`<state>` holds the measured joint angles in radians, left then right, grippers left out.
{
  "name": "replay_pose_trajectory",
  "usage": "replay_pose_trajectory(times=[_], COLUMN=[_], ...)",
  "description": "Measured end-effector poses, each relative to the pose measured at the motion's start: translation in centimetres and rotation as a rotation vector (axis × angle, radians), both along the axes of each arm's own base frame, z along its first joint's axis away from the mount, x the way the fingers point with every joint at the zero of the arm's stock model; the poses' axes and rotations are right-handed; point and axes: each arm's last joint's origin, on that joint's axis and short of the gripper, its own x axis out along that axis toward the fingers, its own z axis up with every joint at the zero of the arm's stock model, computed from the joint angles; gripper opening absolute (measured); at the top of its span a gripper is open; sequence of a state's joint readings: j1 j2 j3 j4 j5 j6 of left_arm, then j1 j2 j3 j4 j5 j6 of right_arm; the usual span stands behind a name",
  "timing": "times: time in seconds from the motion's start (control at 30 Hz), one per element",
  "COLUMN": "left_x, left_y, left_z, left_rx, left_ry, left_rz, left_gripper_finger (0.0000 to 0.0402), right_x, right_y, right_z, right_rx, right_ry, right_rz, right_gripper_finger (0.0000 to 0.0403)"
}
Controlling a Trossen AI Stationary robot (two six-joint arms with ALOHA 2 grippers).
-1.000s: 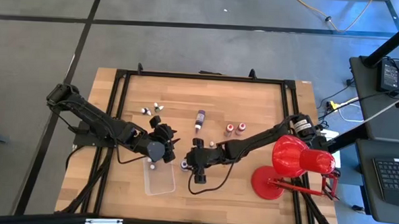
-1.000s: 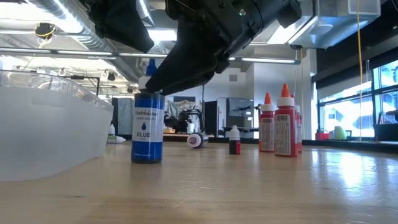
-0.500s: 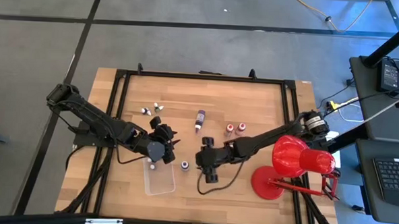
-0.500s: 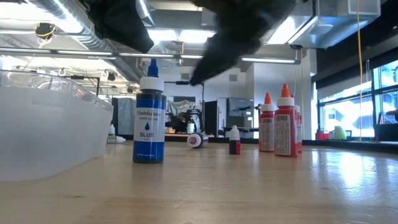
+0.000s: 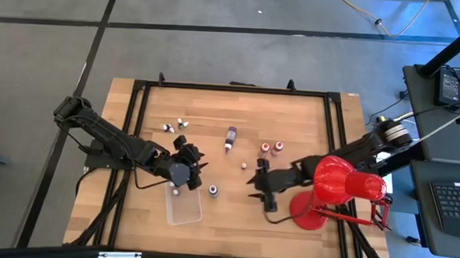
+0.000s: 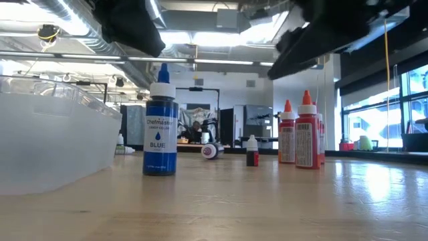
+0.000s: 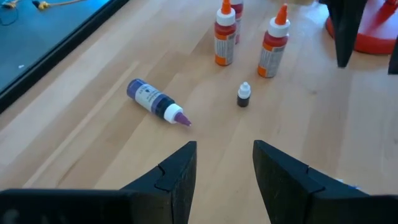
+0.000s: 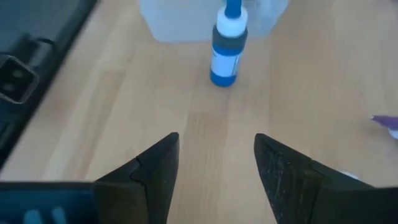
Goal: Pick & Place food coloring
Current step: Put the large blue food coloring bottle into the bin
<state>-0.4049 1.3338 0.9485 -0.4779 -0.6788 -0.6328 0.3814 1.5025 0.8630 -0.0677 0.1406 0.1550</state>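
Observation:
The food coloring bottles are spread over the wooden table. A blue bottle (image 5: 213,191) (image 6: 160,130) stands upright on its base just right of the clear tray (image 5: 186,211). A purple bottle (image 5: 230,137) (image 7: 155,103) lies on its side. Three red bottles (image 5: 271,149) (image 7: 249,38) and a small dark one (image 5: 244,166) (image 7: 243,95) stand upright, and tiny white-capped ones (image 5: 174,126) lie at the far left. My left gripper (image 5: 193,165) (image 7: 224,146) hangs open over the tray's far end. My right gripper (image 5: 254,181) (image 8: 216,140) is open, right of the blue bottle (image 8: 227,46), holding nothing.
A big red desk lamp (image 5: 336,184) stands at the near right, close behind my right arm. A small bottle (image 5: 176,193) sits at the tray's far end. A black frame (image 5: 232,88) borders the table. Bare wood lies near the front edge.
My right gripper was over the blue bottle's cap a second ago. It has drawn back toward the table's right edge and risen a little. The blue bottle stays upright beside the tray.

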Motion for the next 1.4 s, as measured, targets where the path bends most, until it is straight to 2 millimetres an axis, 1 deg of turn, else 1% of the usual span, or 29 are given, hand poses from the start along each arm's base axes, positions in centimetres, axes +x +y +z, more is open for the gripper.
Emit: replay_pose_trajectory(times=[0.13, 0.27, 0.4, 0.57, 0.7, 0.87, 0.97, 1.07, 1.13, 1.2, 1.3, 1.4], left_x=[0.2, 0.6, 0.8, 1.0, 1.1, 1.2, 1.6, 2.2, 2.4, 2.8, 3.3, 3.8], left_y=[-0.1, -0.4, -0.6, -0.7, -0.7, -0.8, -1.1, -1.8, -2.4, -2.9, -3.5, -3.6], left_z=[0.2, 0.5, 0.7, 1.0, 1.0, 1.1, 1.6, 2.0, 1.8, 1.3, -0.1, -1.3], left_rx=[-0.037, -0.062, -0.054, -0.021, -0.028, -0.073, -0.064, -0.035, -0.008, 0.004, -0.004, -0.049], left_ry=[-0.025, -0.051, -0.07, -0.08, -0.081, -0.102, -0.125, -0.171, -0.174, -0.168, -0.114, -0.085], left_rz=[-0.01, -0.063, -0.111, -0.159, -0.171, -0.18, -0.297, -0.446, -0.516, -0.543, -0.544, -0.508], left_gripper_finger=[0.0153, 0.0162, 0.0189, 0.0228, 0.0244, 0.0246, 0.0242, 0.0239, 0.0238, 0.0238, 0.0237, 0.0237], right_x=[-2.6, -4.5, -6.1, -7.5, -7.9, -7.9, -7.9, -7.9, -7.9, -7.9, -7.9, -7.9], right_y=[-1.0, -1.7, -2.4, -2.9, -3.1, -3.1, -3.1, -3.1, -3.1, -3.1, -3.1, -3.1], right_z=[0.2, 0.9, 1.3, 0.8, 0.9, 1.1, 1.0, 1.1, 1.1, 1.1, 1.1, 1.1], right_rx=[0.024, 0.038, 0.044, 0.056, 0.06, 0.066, 0.065, 0.066, 0.066, 0.065, 0.065, 0.066], right_ry=[-0.066, -0.139, -0.204, -0.256, -0.264, -0.279, -0.274, -0.276, -0.275, -0.276, -0.276, -0.277], right_rz=[0.005, 0.016, 0.031, 0.035, 0.033, 0.032, 0.032, 0.032, 0.032, 0.032, 0.032, 0.032], right_gripper_finger=[0.0211, 0.0211, 0.0211, 0.0211, 0.0211, 0.0211, 0.0211, 0.0211, 0.0211, 0.0211, 0.0211, 0.0211])
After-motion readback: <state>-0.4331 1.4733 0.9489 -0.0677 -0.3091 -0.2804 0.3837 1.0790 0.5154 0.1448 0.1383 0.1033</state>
